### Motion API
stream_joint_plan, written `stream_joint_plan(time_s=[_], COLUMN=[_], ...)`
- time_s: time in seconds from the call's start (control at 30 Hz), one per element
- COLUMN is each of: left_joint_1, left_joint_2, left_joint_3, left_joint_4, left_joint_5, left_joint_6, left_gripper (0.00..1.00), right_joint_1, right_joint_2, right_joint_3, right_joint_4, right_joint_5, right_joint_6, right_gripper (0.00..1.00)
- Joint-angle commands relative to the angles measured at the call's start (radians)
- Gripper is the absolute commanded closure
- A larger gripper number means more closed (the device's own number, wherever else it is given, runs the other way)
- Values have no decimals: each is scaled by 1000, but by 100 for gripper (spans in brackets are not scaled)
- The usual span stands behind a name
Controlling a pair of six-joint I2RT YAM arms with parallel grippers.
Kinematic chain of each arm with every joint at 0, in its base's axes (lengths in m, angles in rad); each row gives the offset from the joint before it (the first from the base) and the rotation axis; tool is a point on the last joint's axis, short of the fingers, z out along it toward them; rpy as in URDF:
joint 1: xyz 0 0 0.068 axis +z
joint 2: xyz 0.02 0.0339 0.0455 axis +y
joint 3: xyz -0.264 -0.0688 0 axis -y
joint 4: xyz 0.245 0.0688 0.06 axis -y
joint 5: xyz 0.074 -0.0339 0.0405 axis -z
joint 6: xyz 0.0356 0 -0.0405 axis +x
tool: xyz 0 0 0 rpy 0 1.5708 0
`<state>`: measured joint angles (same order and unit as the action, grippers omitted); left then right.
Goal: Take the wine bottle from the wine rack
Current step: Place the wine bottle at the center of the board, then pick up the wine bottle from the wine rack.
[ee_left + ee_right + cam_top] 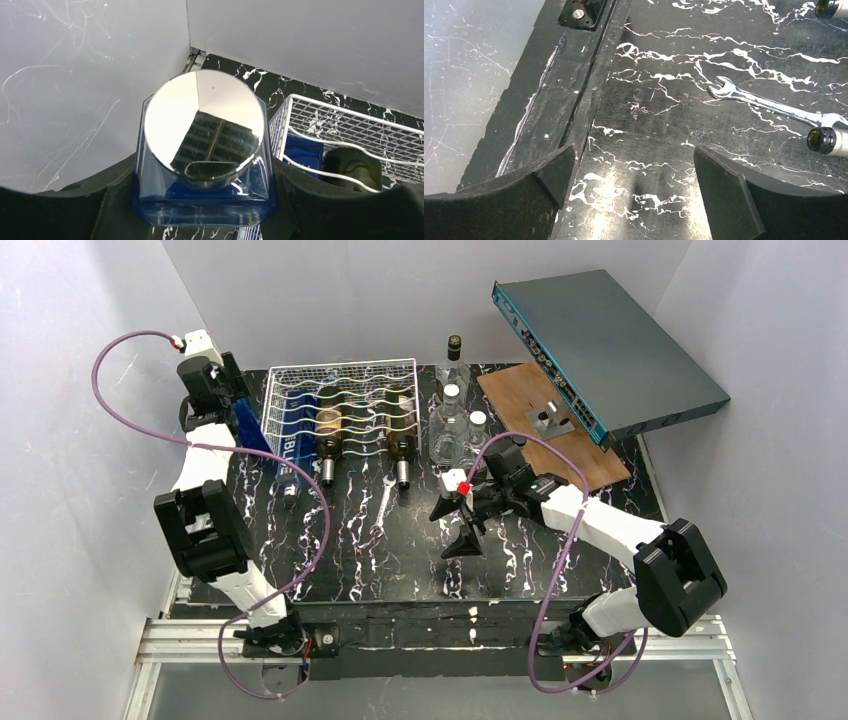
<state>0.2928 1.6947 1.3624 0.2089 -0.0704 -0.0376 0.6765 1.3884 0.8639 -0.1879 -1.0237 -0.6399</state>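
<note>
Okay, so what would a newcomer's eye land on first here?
The blue square glass bottle with its mirror-bright round end, clamped in the left gripper at the left edge of the silver-white wire wine rack. Then the big grey metal box tilted over the brown wooden board, back right.

Robot lab cell: bare white walls (330, 300), aluminium base rail (190, 640) (marble-print tabletop (400, 550)).

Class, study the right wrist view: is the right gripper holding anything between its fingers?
No, the right gripper stands open, and only the black marbled table shows in the gap.
</note>
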Motion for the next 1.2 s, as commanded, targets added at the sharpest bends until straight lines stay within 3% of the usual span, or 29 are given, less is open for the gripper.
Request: stream_joint_plan(time_s=[0.0,0.07,0.27,0.6,0.9,1.1,1.17], left_joint_1=[3,3,3,4,4,4,3], left_joint_2=[-28,-25,-29,-50,-72,-99,-117], left_joint_3=[96,93,69,49,51,56,57], left_joint_4=[173,173,171,159,127,91,69], left_joint_5=[54,66,62,49,31,4,-33], left_joint_6=[7,16,30,33,59,55,45], left_gripper=[100,97,60,45,17,2,2], right_joint_1=[3,4,5,5,4,4,4], right_joint_2=[9,12,14,11,6,1,1], right_joint_3=[50,52,51,44,41,40,39], right_joint_4=[-29,-37,-42,-36,-35,-33,-34], right_joint_5=[-10,-10,-7,-6,-3,-2,-1], right_joint_6=[-40,-49,-59,-61,-66,-66,-68], right_gripper=[2,2,2,2,2,2,2])
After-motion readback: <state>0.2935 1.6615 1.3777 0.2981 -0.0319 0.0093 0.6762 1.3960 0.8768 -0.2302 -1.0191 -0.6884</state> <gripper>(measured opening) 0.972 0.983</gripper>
